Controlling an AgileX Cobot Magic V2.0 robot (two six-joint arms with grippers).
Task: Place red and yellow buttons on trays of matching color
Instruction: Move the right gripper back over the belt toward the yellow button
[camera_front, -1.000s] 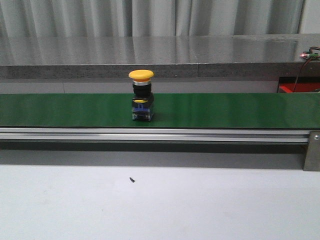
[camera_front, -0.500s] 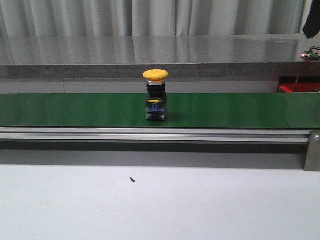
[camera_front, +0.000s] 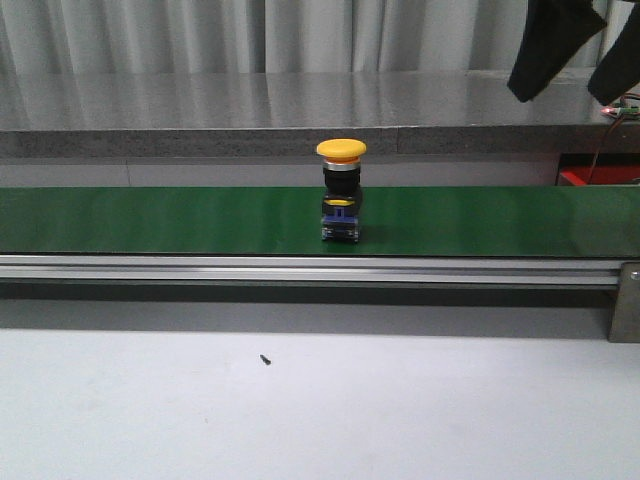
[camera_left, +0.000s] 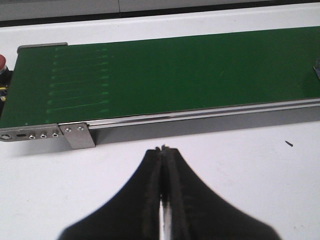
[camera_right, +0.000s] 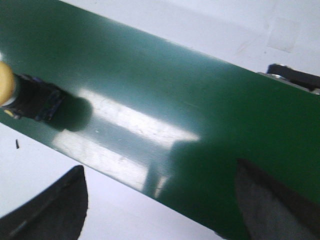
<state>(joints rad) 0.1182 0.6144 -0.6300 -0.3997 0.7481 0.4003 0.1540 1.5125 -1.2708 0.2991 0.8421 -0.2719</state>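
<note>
The yellow button stands upright on the green conveyor belt, a little right of the belt's middle and nearer its front rail, its long axis vertical with the mushroom cap on top. The right end effector hangs high above the belt's right end, so the button lies below it and off toward the left; in the right wrist view the same button shows at the picture's margin on the belt, with the two dark fingers spread wide apart and nothing between them. The left end effector sits over the white counter in front of the belt's left end, its fingers pressed together and empty, well apart from the button. The right arm looks the nearer one for a top-down grasp around the cap or the black collar. A small dark speck lies on the counter. Behind the belt runs a grey ledge below a curtain. No tray can be identified with certainty.
</note>
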